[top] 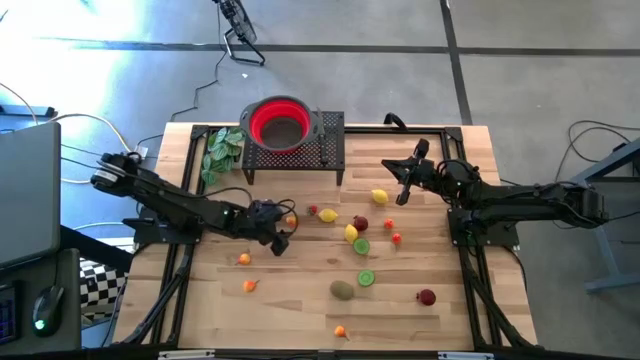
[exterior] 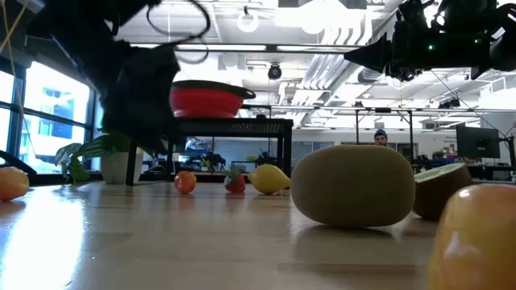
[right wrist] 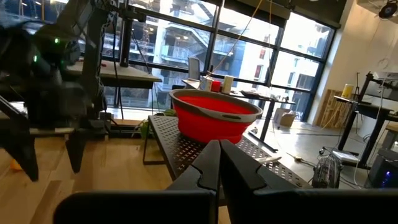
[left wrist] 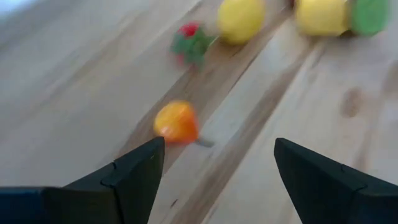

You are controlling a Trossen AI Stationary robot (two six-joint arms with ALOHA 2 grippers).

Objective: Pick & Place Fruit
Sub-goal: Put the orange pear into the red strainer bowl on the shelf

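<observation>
Small toy fruits lie scattered on the wooden table (top: 300,300): lemons (top: 379,196), red pieces (top: 360,223), lime halves (top: 366,278), a brown kiwi (top: 343,290) and orange pieces (top: 244,259). My left gripper (top: 285,230) hangs open just above the table at centre left. A small orange fruit (left wrist: 176,121) lies on the wood just beyond its fingertips (left wrist: 149,155), untouched. My right gripper (right wrist: 219,155) is shut on nothing. It hangs raised at the far right, pointing at the red bowl (right wrist: 214,118).
The red bowl (top: 278,122) stands on a black perforated rack (top: 330,150) at the far middle, with a green leafy bunch (top: 222,150) to its left. A strawberry (left wrist: 191,40), two lemons (left wrist: 241,18) and a lime (left wrist: 370,14) lie beyond the orange fruit. A person (exterior: 380,137) shows in the room behind.
</observation>
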